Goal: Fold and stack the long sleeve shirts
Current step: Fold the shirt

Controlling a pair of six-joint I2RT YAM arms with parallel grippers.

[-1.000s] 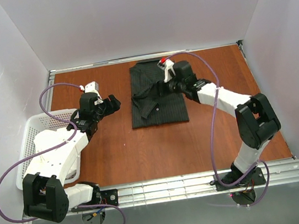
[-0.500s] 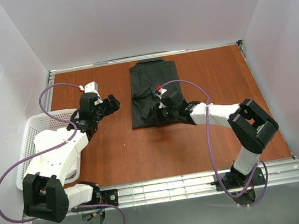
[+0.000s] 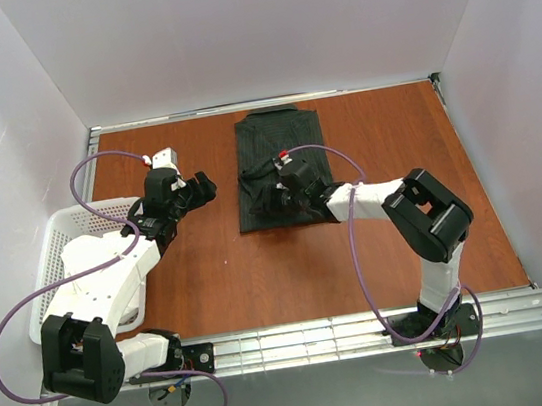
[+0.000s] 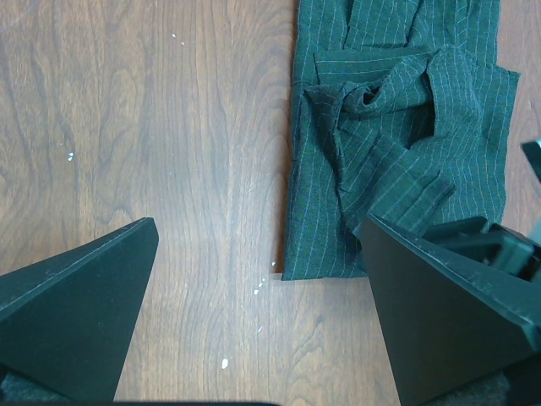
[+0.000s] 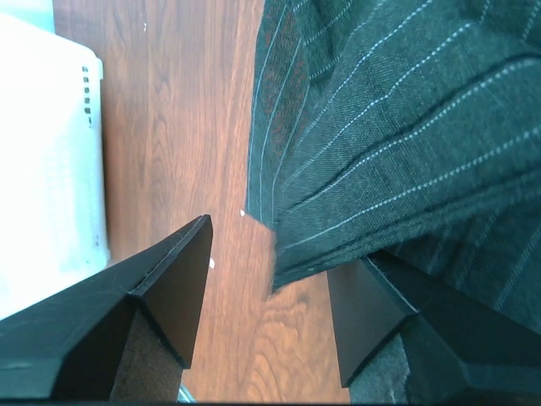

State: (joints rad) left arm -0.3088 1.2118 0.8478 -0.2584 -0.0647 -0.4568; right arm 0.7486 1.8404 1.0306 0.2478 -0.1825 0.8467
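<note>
Shirt [image 3: 288,145] lies folded flat at far-centre of tabletop [image 3: 189,265], long axis near-to-far; collar end unclear. Sleeve [image 4: 397,161] is bunched across it. R tool [image 3: 276,199] at near-middle of shirt, jaws part-apart w/ shirt edge between. L tool [image 3: 204,186] wide apart, over bare wood beside shirt.

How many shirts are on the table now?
1: a dark pinstriped shirt at the table's far centre, with the right end effector at its near edge. More could lie hidden beneath it.
</note>
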